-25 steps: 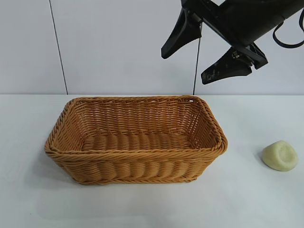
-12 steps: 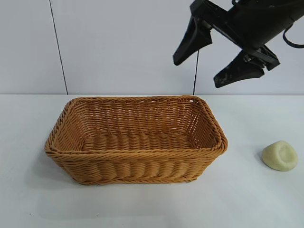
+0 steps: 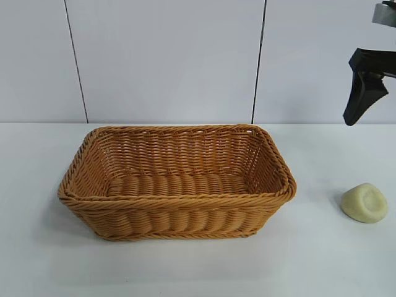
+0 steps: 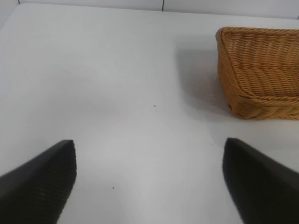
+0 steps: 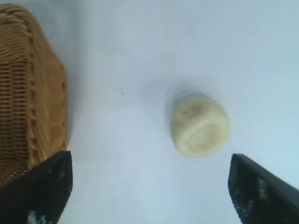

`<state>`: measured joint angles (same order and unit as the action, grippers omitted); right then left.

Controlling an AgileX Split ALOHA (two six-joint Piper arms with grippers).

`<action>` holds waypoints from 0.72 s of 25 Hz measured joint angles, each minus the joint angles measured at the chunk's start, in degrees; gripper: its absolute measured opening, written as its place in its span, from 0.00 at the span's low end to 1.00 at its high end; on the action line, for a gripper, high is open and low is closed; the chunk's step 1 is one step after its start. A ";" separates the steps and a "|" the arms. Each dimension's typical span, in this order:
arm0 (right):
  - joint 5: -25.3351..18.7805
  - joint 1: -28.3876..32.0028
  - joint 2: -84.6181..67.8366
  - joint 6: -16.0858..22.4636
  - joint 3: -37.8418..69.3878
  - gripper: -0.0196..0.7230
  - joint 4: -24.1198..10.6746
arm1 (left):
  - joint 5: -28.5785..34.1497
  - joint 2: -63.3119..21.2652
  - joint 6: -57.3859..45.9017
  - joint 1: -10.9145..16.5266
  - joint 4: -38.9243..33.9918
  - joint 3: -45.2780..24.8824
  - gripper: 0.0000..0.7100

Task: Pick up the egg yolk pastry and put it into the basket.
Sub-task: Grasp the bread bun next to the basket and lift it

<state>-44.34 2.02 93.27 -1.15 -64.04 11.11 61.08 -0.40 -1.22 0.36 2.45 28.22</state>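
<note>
The egg yolk pastry [image 3: 365,203], a pale cream dome with a dimple, lies on the white table right of the basket [image 3: 179,198]. In the right wrist view the pastry [image 5: 200,123] lies on the table below my open, empty right gripper [image 5: 149,186], with the basket's end [image 5: 28,93] beside it. In the exterior view only one finger [image 3: 364,93] of the right gripper shows, high at the right edge, above the pastry. My left gripper [image 4: 148,182] is open and empty over bare table, apart from the basket corner [image 4: 261,70].
The white table [image 3: 322,260] runs to a pale panelled wall [image 3: 167,55] behind. The orange-brown wicker basket holds nothing that I can see.
My right gripper has swung from above the basket's right end to the far right, above the pastry, and is now mostly out of the exterior view. Pastry and basket have not moved.
</note>
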 joint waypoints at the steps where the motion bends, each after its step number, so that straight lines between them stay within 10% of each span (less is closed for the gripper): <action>1: 0.00 0.14 0.58 0.10 0.00 0.86 -0.34 | 0.00 0.00 0.00 0.00 0.00 0.00 0.93; 18: 7.43 0.27 21.72 1.81 -0.05 0.84 -3.41 | 0.00 0.00 0.00 0.00 0.00 0.00 0.93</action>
<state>-36.91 2.29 114.99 0.67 -64.09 7.71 61.08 -0.40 -1.22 0.36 2.45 28.22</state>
